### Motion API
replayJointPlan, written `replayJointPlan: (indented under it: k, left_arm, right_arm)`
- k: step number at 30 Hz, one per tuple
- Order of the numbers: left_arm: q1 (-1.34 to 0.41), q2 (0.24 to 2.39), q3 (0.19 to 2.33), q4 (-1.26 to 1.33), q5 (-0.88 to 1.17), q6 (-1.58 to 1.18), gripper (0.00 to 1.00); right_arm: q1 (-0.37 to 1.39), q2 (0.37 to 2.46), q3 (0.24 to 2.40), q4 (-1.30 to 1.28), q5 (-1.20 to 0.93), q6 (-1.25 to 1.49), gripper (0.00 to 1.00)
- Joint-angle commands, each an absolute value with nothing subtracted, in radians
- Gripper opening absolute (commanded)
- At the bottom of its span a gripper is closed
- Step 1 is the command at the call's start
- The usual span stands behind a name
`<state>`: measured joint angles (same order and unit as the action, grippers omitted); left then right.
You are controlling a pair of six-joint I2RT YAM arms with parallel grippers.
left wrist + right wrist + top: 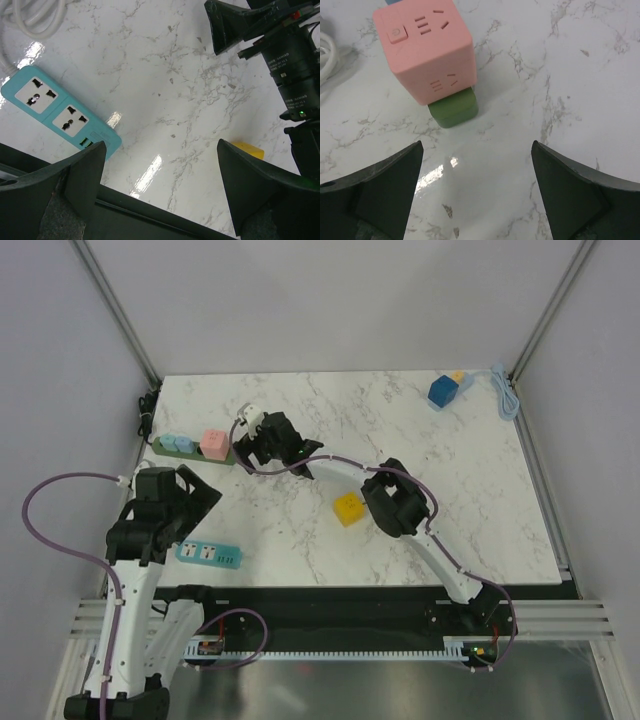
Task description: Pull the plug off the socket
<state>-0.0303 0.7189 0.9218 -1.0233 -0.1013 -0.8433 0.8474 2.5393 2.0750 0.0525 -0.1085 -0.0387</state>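
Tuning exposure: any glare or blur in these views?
Top external: even light, sharp, only soft shadows. Left wrist: bright glare streaks on the marble table beside the teal power strip. Right wrist: one glare patch near the green strip.

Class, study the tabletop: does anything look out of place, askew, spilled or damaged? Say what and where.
Nothing is spilled or visibly broken. The teal power strip lies slightly skewed close to the near edge of the table, and a yellow cube sits loose mid-table, apart from the green strip carrying the pink cube.
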Motion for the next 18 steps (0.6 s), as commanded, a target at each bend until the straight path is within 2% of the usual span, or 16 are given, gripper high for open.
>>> replayJointPlan:
  k: [1,10,18]
  left_arm:
    - [-0.032,0.686,0.948,-1.015,-0.097,-0.847,0.98]
    - [-0.032,0.675,0.991,-1.015,-0.089,-0.857,0.99]
    - [-0.032,0.673,1.019,-1.011,-0.051,-0.868,0.98]
  right_arm:
    - [0.854,2.626,2.187,0.100,-0.193,-0.043,0.97]
    - [0.870,2.712,2.302,0.104,-0.262,-0.014,0.97]
    - [0.880,2.792,2.427,0.110,-0.235,0.066,0.96]
